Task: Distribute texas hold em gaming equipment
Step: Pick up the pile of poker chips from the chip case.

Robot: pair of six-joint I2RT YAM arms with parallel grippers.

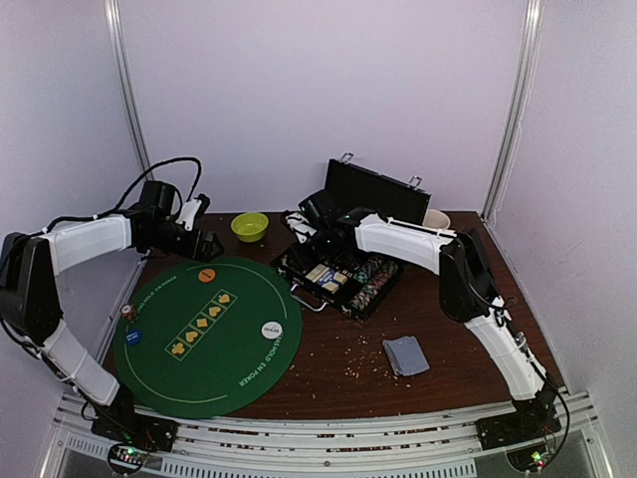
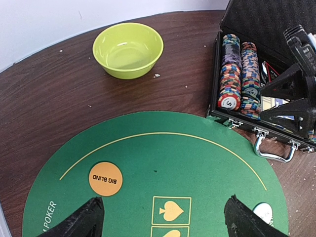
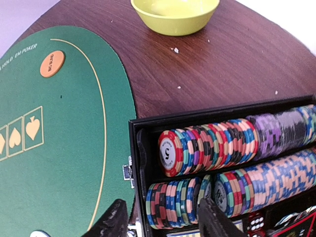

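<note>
We find the poker chips racked in rows inside the open black case. The cards lie in the case, and the dealer disc on the green mat. The right end effector hovers over the chips, partly open and empty. The left end effector is wide open above the mat, also empty.

My left arm bent at elbow, reaching forward; left gripper spread wide. My right arm stretched leftward; right gripper parted slightly, holding nothing.
</note>
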